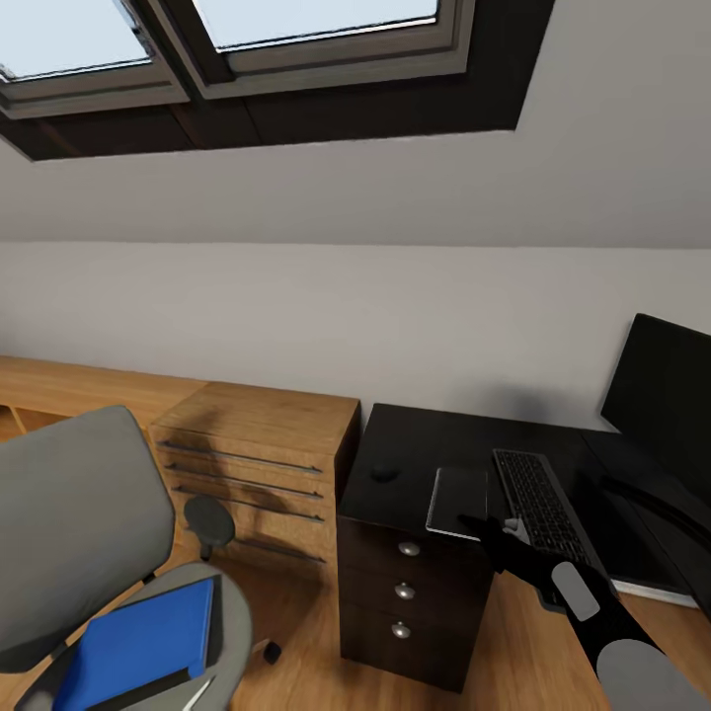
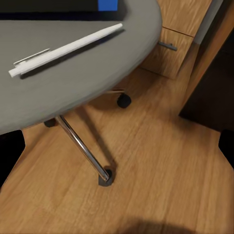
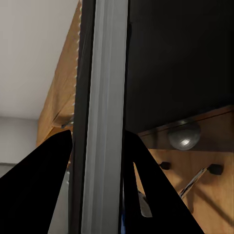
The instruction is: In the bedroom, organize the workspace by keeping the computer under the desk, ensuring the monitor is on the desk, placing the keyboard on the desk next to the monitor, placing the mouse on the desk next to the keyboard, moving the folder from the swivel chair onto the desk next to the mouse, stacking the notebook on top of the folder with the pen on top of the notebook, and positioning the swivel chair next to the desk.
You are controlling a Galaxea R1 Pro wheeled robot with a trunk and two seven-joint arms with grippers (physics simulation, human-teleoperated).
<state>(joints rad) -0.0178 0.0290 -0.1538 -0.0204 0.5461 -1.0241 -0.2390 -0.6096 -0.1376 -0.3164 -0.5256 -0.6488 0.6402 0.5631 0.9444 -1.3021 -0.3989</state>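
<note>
Two end effectors, one clear: your right end effector [image 1: 494, 533] is clamped on the notebook [image 1: 457, 501], one finger on each face. In your right wrist view the fingers [image 3: 44, 165] straddle the notebook's pale edge [image 3: 105, 73], with the wire spiral running along one side. The notebook sits tilted over the front edge of the bench [image 1: 425, 434], above the drawer unit, between mouse and keyboard. I can't tell if it touches the top.

Left end effector: I can't tell whether it's open or closed. Your left wrist camera looks down on the chair seat [image 2: 73, 92], where the pen [image 2: 66, 50] lies flat near the seat's front rim, just beside a corner of the folder [image 2: 107, 5].

The head view puts the chair [image 1: 79, 513] at lower left, apart from the bench, with the folder [image 1: 138, 642] flat on the seat and the pen [image 1: 200, 691] at its edge.

On the bench:
- mouse [image 1: 383, 473] is near the left end
- keyboard [image 1: 538, 504] is right of the notebook
- monitor [image 1: 662, 390] is upright at far right

A wooden dresser [image 1: 257, 444] butts against the bench's left side.
</note>
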